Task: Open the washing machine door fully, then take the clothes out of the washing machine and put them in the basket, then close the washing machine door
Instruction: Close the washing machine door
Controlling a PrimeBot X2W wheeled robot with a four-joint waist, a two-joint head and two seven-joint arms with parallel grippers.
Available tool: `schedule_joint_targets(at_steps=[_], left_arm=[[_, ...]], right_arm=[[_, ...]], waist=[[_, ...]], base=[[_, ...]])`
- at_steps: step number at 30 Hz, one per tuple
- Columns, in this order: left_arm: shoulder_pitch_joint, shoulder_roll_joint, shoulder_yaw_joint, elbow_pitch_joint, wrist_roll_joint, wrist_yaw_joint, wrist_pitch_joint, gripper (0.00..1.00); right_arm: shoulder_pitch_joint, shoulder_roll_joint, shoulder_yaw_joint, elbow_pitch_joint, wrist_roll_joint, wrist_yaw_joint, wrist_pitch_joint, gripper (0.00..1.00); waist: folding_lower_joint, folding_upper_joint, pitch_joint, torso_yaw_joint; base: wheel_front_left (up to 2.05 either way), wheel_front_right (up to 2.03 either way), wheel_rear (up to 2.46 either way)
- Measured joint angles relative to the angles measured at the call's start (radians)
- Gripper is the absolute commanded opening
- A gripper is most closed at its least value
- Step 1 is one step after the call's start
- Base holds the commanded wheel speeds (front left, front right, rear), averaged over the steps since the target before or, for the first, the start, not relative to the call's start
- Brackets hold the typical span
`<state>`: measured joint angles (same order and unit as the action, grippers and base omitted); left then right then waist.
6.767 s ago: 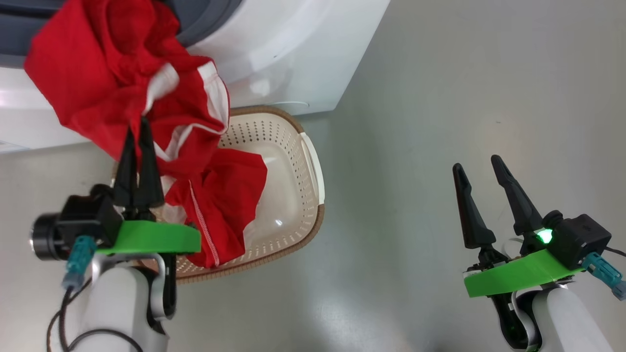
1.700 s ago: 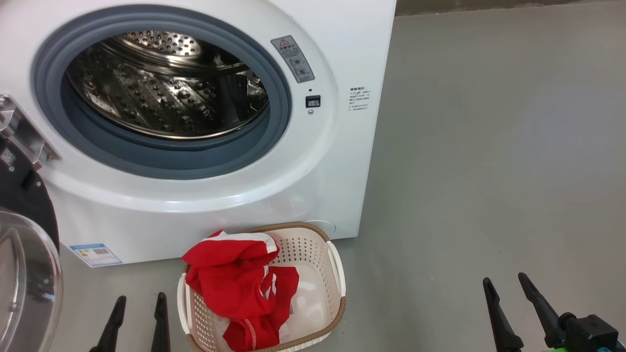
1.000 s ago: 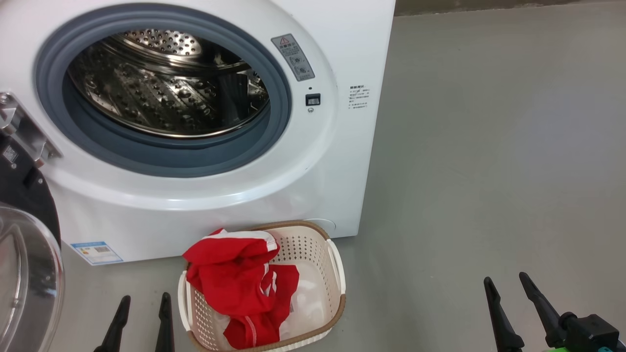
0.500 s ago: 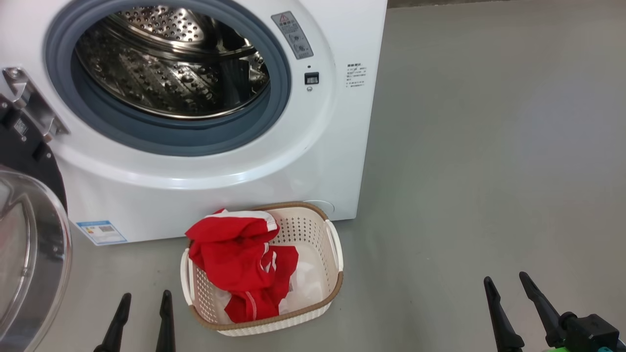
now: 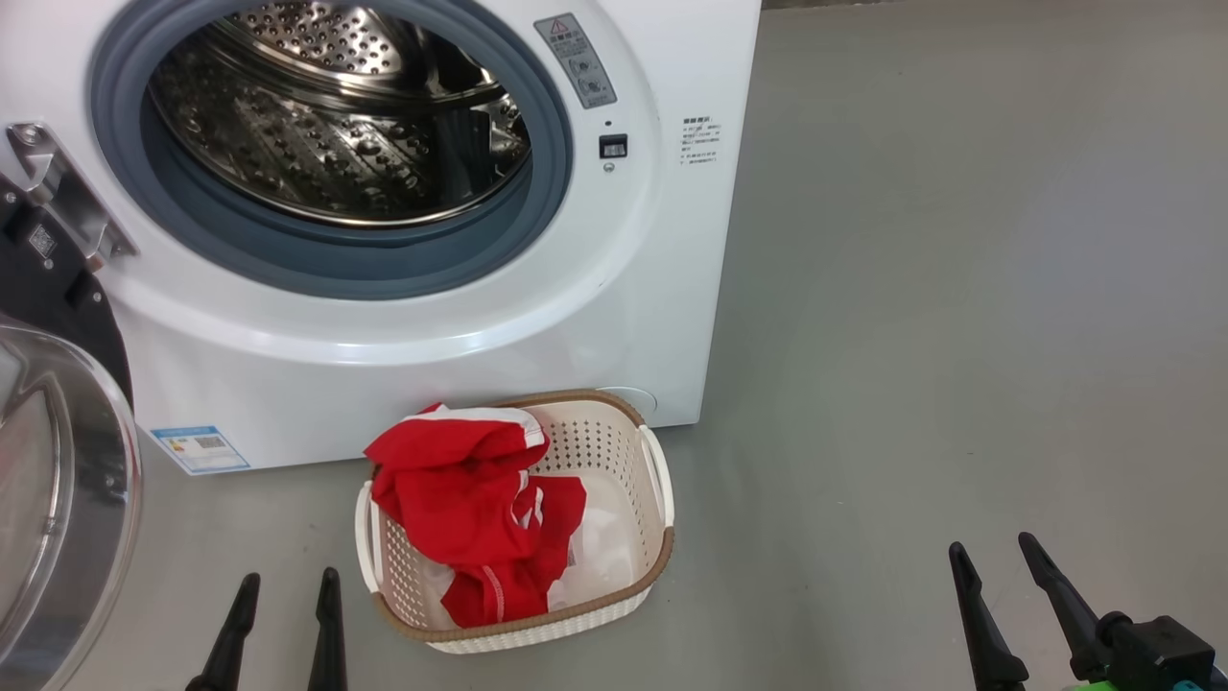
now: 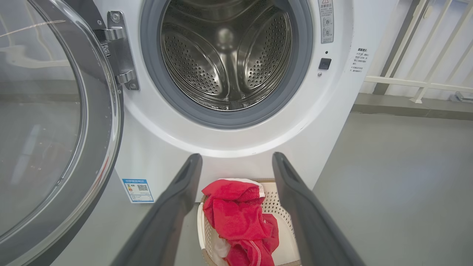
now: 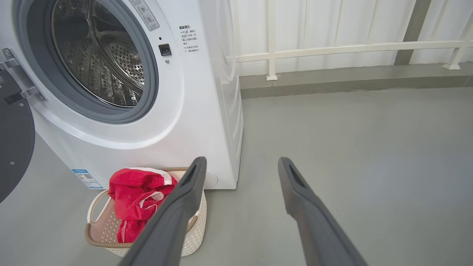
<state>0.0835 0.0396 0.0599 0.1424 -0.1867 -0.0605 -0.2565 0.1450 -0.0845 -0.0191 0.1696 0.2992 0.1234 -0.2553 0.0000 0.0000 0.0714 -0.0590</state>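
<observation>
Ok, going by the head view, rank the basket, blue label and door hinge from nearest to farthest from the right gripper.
1. basket: on the floor, left of the right gripper.
2. blue label: low on the machine front, further left.
3. door hinge: higher up, at the far left.

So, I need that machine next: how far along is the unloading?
Done: the washing machine door stands wide open, the drum looks empty, and the red clothes lie in the basket. In hand: nothing; the left gripper and right gripper hang open and empty. Left: closing the door.
</observation>
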Motion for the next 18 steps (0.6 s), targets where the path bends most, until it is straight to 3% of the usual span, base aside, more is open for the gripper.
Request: schedule_joint_targets(at_steps=[9, 18], left_arm=[[-0.002, 0.000, -0.012, 0.001, -0.011, 0.012, 0.000, 1.00], [-0.002, 0.000, -0.030, 0.002, -0.030, 0.041, 0.000, 1.00]], right_arm=[[-0.001, 0.000, 0.000, -0.001, 0.000, 0.000, 0.000, 1.00], [-0.001, -0.007, 0.013, -0.001, 0.000, 0.000, 0.000, 1.00]], waist=[[0.0000, 0.0000, 0.007, 0.029], [0.0000, 0.0000, 0.007, 0.112]], base=[[0.00, 0.00, 0.00], [0.00, 0.00, 0.00]])
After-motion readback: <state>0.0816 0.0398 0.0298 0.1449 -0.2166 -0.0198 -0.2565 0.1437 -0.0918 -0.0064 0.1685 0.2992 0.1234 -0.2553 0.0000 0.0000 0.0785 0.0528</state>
